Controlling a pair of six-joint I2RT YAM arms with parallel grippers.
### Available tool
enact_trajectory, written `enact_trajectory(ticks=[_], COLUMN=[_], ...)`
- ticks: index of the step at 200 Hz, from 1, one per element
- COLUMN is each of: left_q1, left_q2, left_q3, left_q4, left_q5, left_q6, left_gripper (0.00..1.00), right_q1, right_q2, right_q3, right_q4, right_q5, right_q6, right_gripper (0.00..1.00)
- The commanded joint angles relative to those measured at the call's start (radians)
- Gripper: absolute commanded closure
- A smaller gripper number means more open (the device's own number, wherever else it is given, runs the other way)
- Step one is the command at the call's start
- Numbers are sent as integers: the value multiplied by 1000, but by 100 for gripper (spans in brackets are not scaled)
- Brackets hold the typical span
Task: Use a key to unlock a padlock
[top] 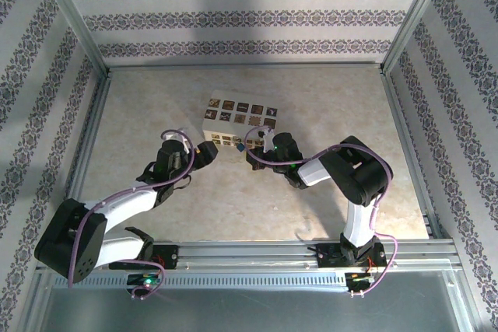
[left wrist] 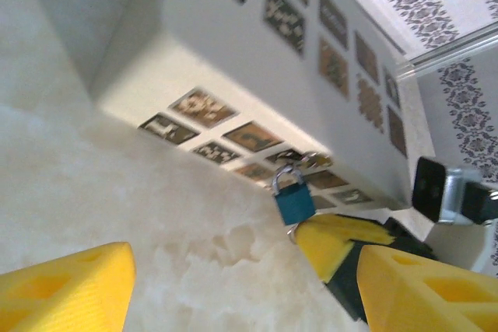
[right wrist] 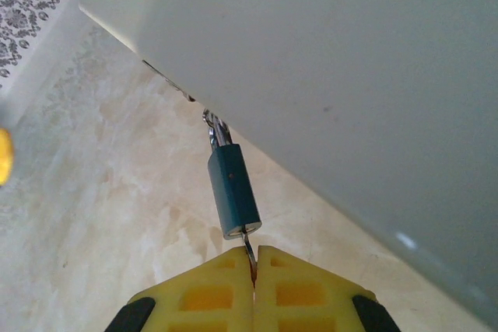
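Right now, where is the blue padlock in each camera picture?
Top external: padlock at centre, by the white box, near side.
Left wrist: padlock right of centre, hanging on the box.
Right wrist: padlock at centre, key below, in the right pincer.
Shared landmark: the white box.

A teal padlock [right wrist: 233, 192] is hanging by its silver shackle [right wrist: 218, 131] from the white box [right wrist: 350, 75], the key [right wrist: 248, 253] sticking into its underside.
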Motion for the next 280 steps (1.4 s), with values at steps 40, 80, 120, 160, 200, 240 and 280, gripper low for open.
enact_trajectory(ticks=[40,80,120,160,200,240,280], left_q1=[13,9,8,2,-2,-14,-35], left_q2=[65,144,221,298,373,465,557], left_q3=[-17,-11,11,10,12,33,55], left_q4=[166,287,359,442,548,664,776], left_q5=[81,107,140,156,172,199,196], left_q6=[-155,-291,-367,-425,-474,-534,-590], left_gripper=[28,35,38,39,39,40,44], right_q1=[7,7,3,2,-12,-28,-37], right_q2=[-74,-76,-78,-82,-82,-83,-84], right_q3=[-5,25,45,66,81,82,78], right_q4=[-58,-75,-75,-71,-76,-82,-84], right_q5=[-57,-110,-131,-156,-188,-207,-213], right_q6=[119,201,271,344,405,447,458], right_gripper=[100,100,100,100,100,100,100])
